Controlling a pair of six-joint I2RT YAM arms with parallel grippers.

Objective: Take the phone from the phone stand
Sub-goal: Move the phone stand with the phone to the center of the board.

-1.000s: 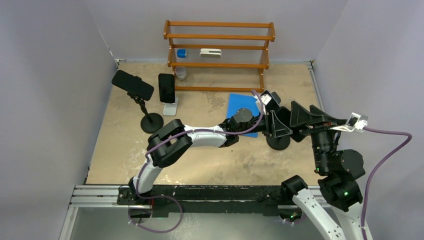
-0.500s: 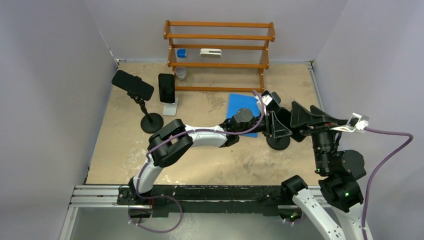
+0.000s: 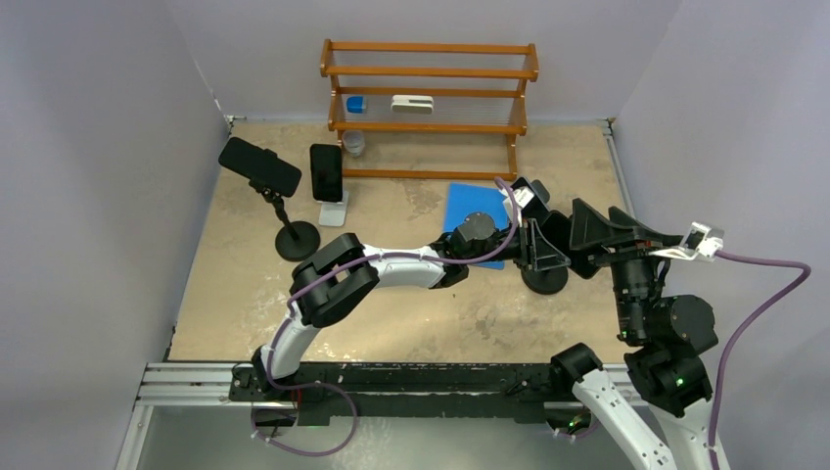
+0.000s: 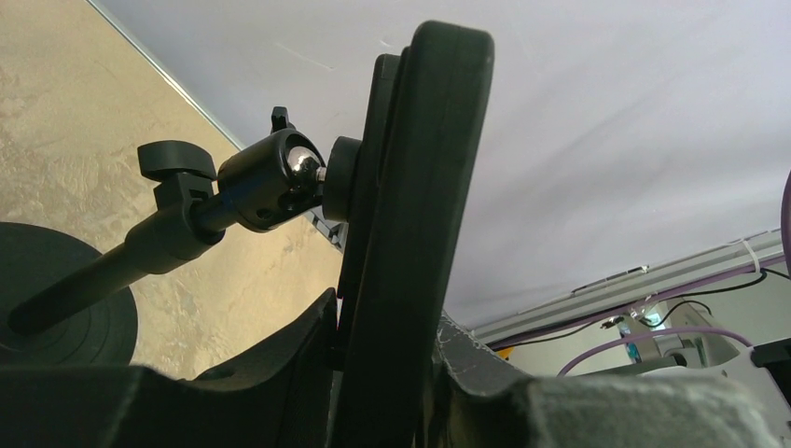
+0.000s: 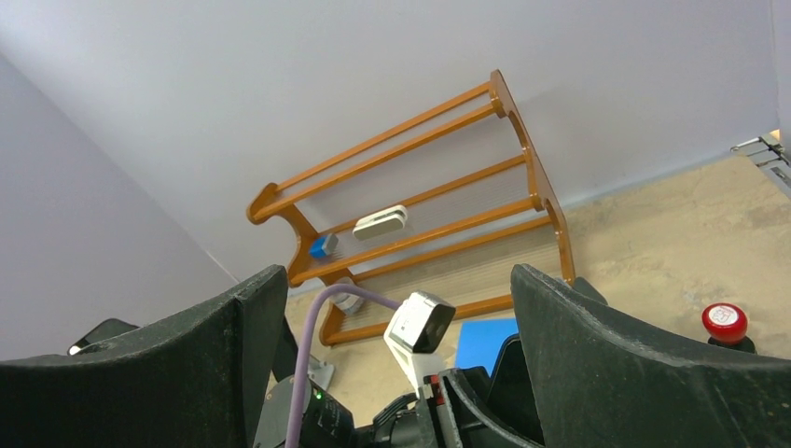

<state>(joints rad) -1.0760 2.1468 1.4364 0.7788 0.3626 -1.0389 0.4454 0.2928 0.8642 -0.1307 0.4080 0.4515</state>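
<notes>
The right pincer (image 5: 396,280) is nearest, spread wide and empty, close to the work but touching nothing. Just past it, the left pincer (image 4: 384,313) has its dark fingers (image 4: 578,411) laid against both faces of the black slab-shaped target phone (image 4: 415,187). No gap shows, so I judge it gripping the phone. The phone sits tilted in the clamp of the black ball-jointed stand (image 4: 270,182), whose round base rests on the sandy surface (image 3: 235,294), right of centre.

To do this step well, the grip should sit square across the faces. The pull should then follow the clamp's opening, not go sideways, or the light stand may tip or drag. The free right pincer could steady the base.

Farther off lie one blue rectangular mat (image 3: 470,211), one tilted black phone (image 3: 259,166) on a black round-footed stand (image 3: 297,240), and one upright black phone (image 3: 327,172) on a white stand (image 3: 334,210). Farthest is one orange wooden three-shelf rack (image 3: 431,73). That makes three phones, three stands, two arms.
</notes>
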